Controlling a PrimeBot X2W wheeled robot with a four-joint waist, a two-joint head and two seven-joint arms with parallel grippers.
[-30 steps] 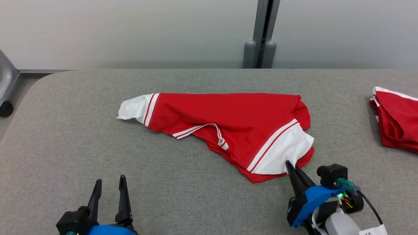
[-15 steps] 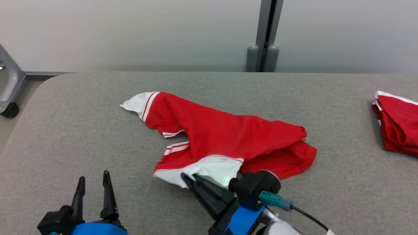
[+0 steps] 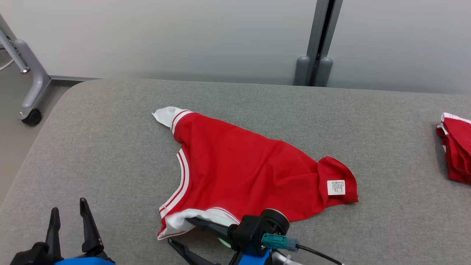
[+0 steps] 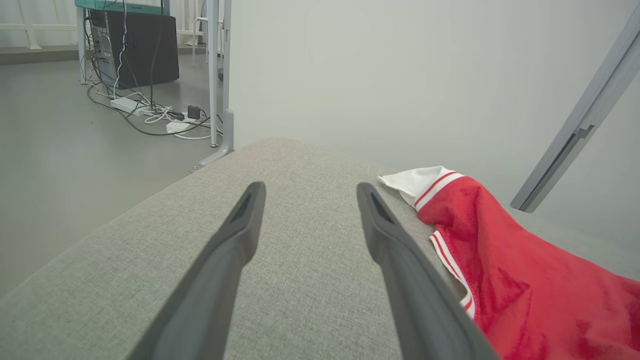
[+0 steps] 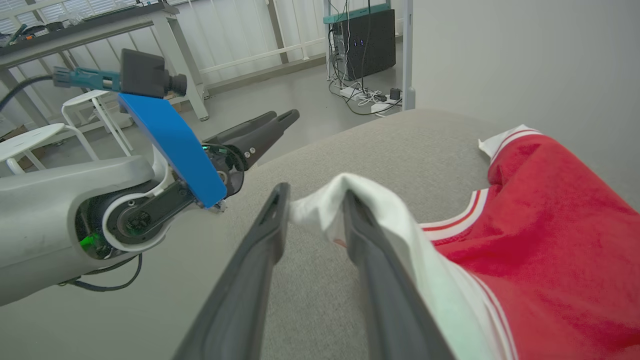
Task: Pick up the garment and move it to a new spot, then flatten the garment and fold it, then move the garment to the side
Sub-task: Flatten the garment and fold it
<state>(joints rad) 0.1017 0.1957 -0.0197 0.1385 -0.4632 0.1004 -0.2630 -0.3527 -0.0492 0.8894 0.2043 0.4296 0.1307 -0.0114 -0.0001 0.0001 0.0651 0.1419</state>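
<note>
Bright red over the body of the garment (image 3: 239, 165), white at both sleeve ends, thin red and white stripes at the seam between the two colours, the same striped trim along the curved neckline. Small white label (image 3: 336, 187) with fine dark print on a turned-up red corner. Mottled grey weave all over the table (image 3: 92, 129). More red with a white edge on the second garment (image 3: 456, 151). Near-black fingers and blue housing on the left gripper (image 3: 68, 205) and right gripper (image 3: 179, 230); teal connector (image 3: 274, 241). Pale grey-white wall (image 3: 184, 36), mid-grey post (image 3: 318, 36).
</note>
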